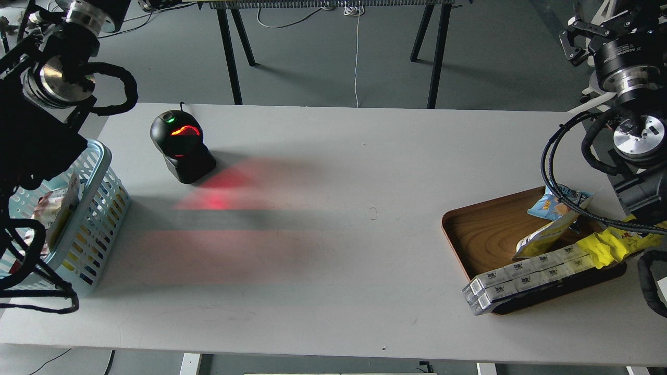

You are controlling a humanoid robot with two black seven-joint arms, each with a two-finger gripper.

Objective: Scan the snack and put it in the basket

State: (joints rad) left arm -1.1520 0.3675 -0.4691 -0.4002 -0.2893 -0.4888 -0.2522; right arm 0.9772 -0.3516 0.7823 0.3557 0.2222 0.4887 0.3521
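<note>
- The surface carries the basket at its left edge.
- The left arm hangs over the basket; its gripper's state cannot be told.
- The snack lies inside the basket, under that arm.
- The right gripper sits well right of the basket, spread unclear.

slotted plastic basket, matt grey table, glossy wood-grain tray, shiny black scanner.

Black scanner glows red; tray holds packets.
</note>
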